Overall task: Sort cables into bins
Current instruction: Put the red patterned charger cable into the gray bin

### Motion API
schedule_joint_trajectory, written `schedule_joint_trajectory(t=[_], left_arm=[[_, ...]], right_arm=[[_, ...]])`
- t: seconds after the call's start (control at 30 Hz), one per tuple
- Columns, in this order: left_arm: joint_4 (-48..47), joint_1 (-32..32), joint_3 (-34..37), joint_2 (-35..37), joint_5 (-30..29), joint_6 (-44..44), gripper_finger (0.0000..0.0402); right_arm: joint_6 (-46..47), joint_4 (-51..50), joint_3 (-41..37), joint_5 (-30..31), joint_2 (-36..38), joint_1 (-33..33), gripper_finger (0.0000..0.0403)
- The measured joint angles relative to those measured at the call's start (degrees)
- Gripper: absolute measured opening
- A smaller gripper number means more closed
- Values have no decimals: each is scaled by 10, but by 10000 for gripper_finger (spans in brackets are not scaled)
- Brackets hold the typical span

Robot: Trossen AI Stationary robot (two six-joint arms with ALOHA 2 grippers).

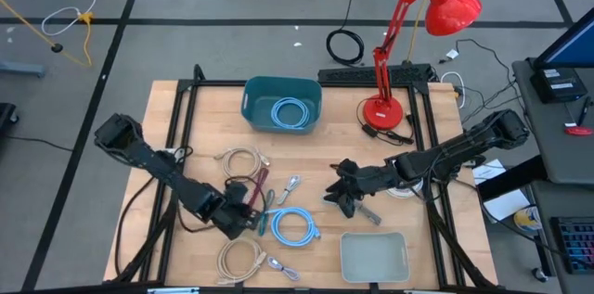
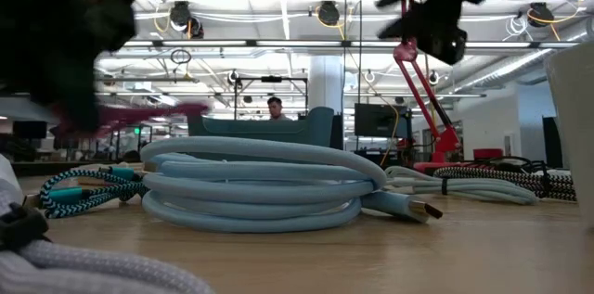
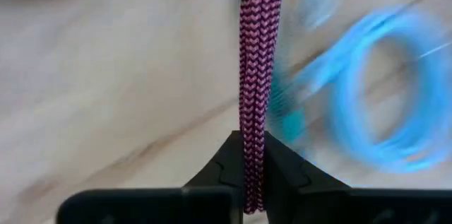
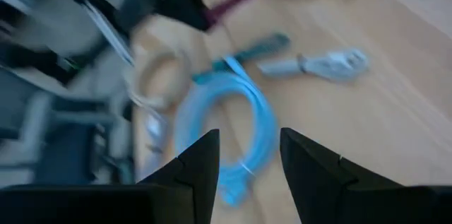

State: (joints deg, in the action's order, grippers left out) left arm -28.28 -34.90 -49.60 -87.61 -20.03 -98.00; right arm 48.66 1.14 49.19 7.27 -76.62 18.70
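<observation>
Fingers [image 3: 233, 171] of the left arm are clamped on the maroon cable [image 3: 254, 75], low over the worktop [image 1: 186, 127] beside the blue coil [image 1: 292, 226]. Pick-up step judged under way; a lift and carry to a bin [image 1: 252, 92] is called for. Right fingers [image 4: 205, 164] are held apart, empty, above the worktop.

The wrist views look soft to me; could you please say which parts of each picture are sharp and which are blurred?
Left wrist view: the maroon cable in the left gripper is sharp, the light blue coil and table smeared. Right wrist view: the right gripper is crisp, everything beyond it blurred. Low view: the near blue coil is sharp, the dark arms overhead blurred.
</observation>
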Motion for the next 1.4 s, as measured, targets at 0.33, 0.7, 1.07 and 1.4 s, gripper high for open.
schedule_joint_trajectory(t=[0.33,0.7,1.07,1.4], left_arm=[[219,21,-2,69,-96,226,32],[434,68,-2,72,-109,375,29],[460,87,-2,73,-100,404,21],[461,94,-2,73,-94,399,15]], right_arm=[[69,210,0,81,0,-17,141],[125,373,0,31,-36,-59,141],[119,438,0,29,-90,-59,141],[103,505,0,31,-114,-67,141]])
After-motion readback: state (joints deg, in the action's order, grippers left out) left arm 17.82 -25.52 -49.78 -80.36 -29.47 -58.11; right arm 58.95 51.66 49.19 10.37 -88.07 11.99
